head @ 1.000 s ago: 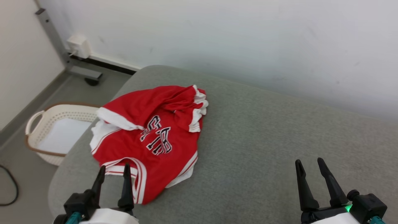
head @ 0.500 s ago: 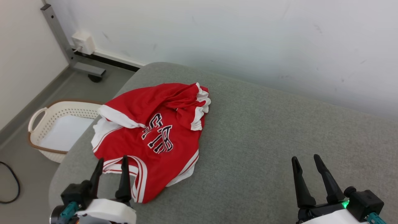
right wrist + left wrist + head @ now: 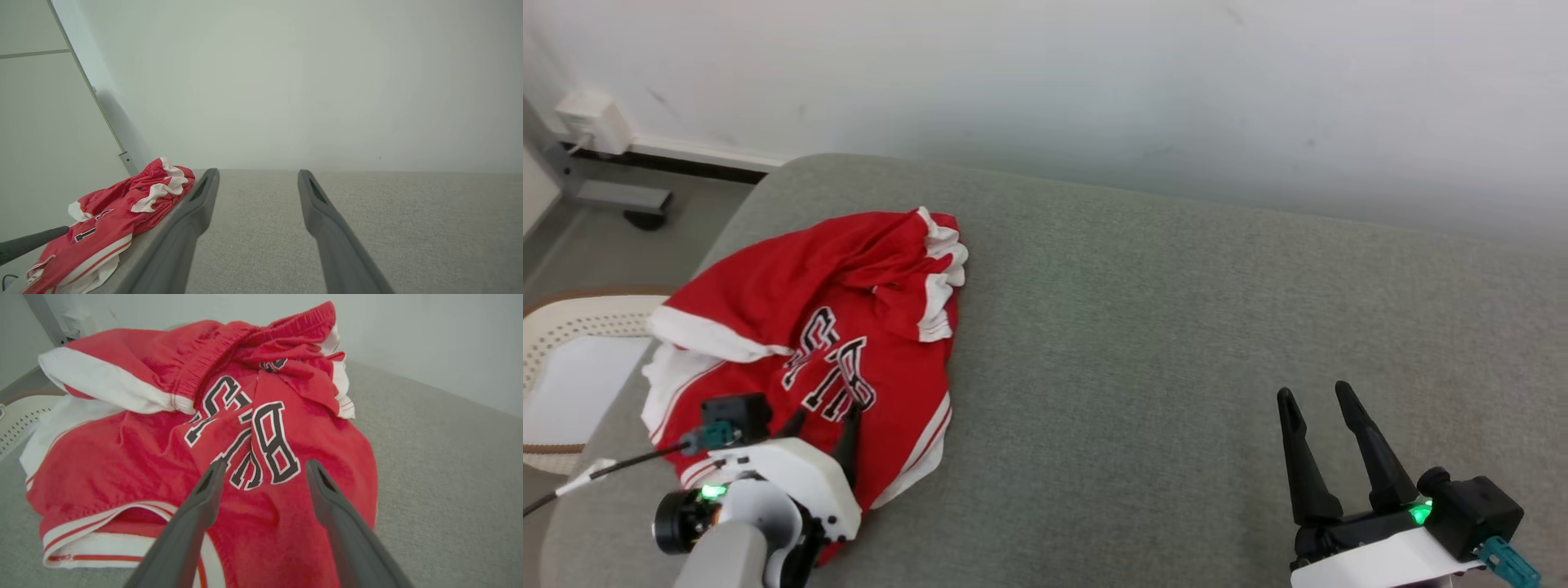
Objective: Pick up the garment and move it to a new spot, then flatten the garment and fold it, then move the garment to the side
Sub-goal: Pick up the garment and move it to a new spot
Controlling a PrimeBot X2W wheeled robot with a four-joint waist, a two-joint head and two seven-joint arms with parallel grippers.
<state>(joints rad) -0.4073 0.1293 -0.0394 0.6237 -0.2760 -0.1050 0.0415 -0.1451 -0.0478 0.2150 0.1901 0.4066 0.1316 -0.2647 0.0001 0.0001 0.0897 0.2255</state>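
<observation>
A crumpled red garment (image 3: 849, 327) with white trim and dark lettering lies on the left part of the grey cushioned surface (image 3: 1176, 327). My left gripper (image 3: 825, 416) hangs over the garment's near half, open, with its tips just short of the lettering. In the left wrist view the garment (image 3: 143, 457) lies beneath the open left gripper (image 3: 264, 464), nothing pinched between the fingers. My right gripper (image 3: 1313, 394) stands open at the lower right above bare cushion. The right wrist view has that open gripper (image 3: 258, 172) with the garment (image 3: 110, 216) far off to its left.
A white perforated basket (image 3: 572, 318) sits on the floor beyond the cushion's left edge. A metal stand foot (image 3: 613, 196) and a white wall box (image 3: 592, 114) are at the back left. A pale wall runs behind the cushion.
The head camera has turned right, shifting the whole picture left. My left gripper has advanced from the garment's near hem to over its body. The right gripper has moved slightly to the right, still open.
</observation>
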